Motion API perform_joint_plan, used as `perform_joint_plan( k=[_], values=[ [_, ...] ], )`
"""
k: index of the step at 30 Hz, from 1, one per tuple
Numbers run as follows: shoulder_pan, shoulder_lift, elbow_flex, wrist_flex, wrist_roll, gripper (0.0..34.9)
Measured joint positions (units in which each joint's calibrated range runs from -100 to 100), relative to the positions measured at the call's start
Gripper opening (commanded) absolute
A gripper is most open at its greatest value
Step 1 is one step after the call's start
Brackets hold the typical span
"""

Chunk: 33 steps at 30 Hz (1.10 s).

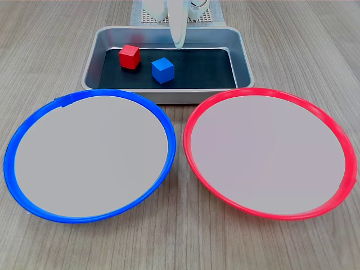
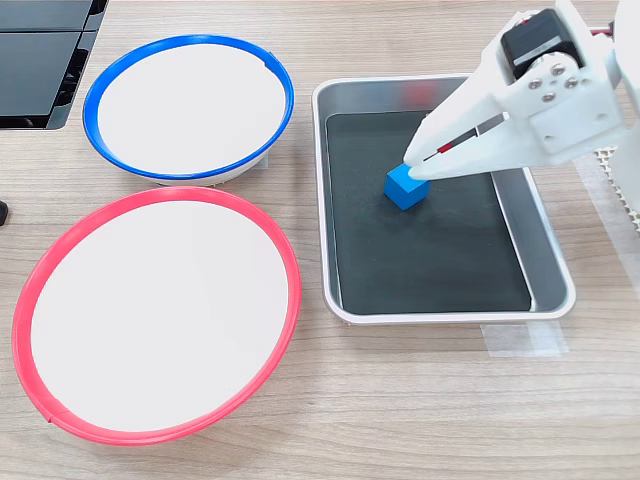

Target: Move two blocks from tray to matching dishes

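Red block point(image 1: 129, 57) and blue block point(image 1: 162, 70) inside the tray point(image 1: 242, 59); white gripper point(image 2: 420, 165) above the tray, its grasp state indeterminable; both dishes lie outside the tray.

Two blocks: one red block point(image 1: 129, 57), one blue block point(image 1: 162, 70); two dishes: one blue dish point(image 1: 17, 140), one red dish point(image 1: 337, 135); one tray point(image 1: 242, 53); one end effector point(image 1: 178, 39); one table point(image 1: 292, 34).

Two blocks point(image 1: 146, 63) in tray point(image 1: 243, 59); two dishes point(image 1: 90, 154) side by side before it.
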Motion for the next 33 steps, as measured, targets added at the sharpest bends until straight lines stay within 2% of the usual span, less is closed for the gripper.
perform_joint_plan(
  k=[5,10,11,12,14,18,23,33],
  values=[
    [-1.8,3.7,-1.5,0.7,0.8,0.1],
    [2.5,21.5,-17.2,10.5,9.0,0.4],
    [3.5,25.2,-20.3,12.3,10.4,3.9],
    [4.8,29.6,-24.0,14.3,12.4,9.3],
    [6.8,42.8,-33.2,17.5,18.2,17.7],
    [8.7,50.5,-35.8,16.0,23.4,23.1],
    [8.1,55.8,-35.1,11.3,28.8,22.1],
    [8.2,61.1,-31.3,1.8,32.4,18.6]
  ],
)
